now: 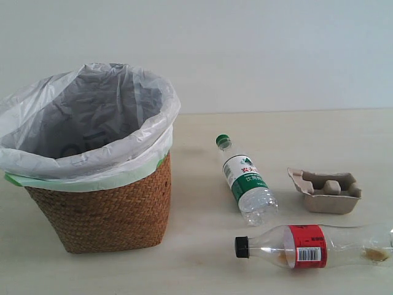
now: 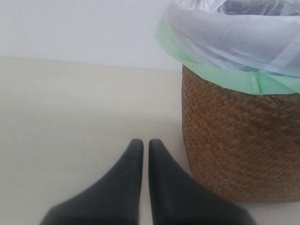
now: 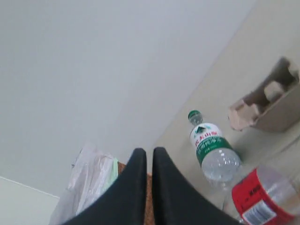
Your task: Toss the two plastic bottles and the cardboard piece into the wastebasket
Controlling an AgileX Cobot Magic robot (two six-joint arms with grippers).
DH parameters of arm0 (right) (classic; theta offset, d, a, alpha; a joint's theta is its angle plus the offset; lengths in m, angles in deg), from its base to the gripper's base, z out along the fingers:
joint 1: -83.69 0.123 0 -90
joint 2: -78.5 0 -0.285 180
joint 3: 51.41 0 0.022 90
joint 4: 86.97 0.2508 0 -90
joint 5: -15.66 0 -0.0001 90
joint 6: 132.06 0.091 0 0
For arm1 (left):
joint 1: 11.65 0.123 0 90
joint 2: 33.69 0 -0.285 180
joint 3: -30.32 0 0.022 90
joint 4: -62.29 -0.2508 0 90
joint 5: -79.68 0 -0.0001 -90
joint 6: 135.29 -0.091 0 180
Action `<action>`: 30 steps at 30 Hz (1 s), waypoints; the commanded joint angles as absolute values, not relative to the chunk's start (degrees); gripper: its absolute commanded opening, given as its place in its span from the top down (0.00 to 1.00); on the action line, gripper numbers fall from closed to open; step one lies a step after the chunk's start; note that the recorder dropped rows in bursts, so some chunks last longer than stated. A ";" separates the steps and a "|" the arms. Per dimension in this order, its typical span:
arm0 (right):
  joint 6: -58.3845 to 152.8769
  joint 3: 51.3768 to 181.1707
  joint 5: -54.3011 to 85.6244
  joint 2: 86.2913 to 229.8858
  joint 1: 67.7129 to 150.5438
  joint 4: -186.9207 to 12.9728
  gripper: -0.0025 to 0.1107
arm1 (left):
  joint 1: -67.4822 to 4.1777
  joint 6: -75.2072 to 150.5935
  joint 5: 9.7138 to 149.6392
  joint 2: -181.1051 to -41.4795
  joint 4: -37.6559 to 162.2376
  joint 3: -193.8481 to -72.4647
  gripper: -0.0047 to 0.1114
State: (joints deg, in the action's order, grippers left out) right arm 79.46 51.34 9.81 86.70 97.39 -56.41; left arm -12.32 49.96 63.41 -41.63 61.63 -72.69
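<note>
The wicker wastebasket (image 1: 101, 209) with its white bag liner stands at the left. To its right lie the green-capped bottle (image 1: 245, 179), the black-capped bottle with a red label (image 1: 313, 246) nearer the front, and the pulp cardboard piece (image 1: 325, 190). Neither gripper shows in the exterior view. My left gripper (image 2: 142, 143) is shut with nothing in it, raised over the table beside the wastebasket (image 2: 239, 150). My right gripper (image 3: 145, 152) is shut and holds nothing, raised away from the green-capped bottle (image 3: 211, 150), the red-label bottle (image 3: 260, 199) and the cardboard piece (image 3: 265, 105).
The pale wooden table (image 1: 202, 264) meets a plain white wall behind. The red-label bottle's base reaches the right border of the exterior view.
</note>
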 commanded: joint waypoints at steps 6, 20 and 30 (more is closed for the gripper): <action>49.47 61.99 8.75 94.03 96.92 -58.55 0.97 | -12.20 50.27 63.79 -41.48 61.35 -72.46 0.93; 34.04 99.93 -23.46 138.32 96.92 -59.38 0.97 | -12.20 50.27 63.79 -41.48 61.35 -72.46 0.93; 26.92 118.31 -34.95 159.47 96.92 -60.86 0.51 | -12.20 50.27 63.79 -41.48 61.35 -72.46 0.93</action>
State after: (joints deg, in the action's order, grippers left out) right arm 29.85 114.79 -31.66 155.29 97.39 -60.14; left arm -12.32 49.96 63.41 -41.63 61.63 -72.69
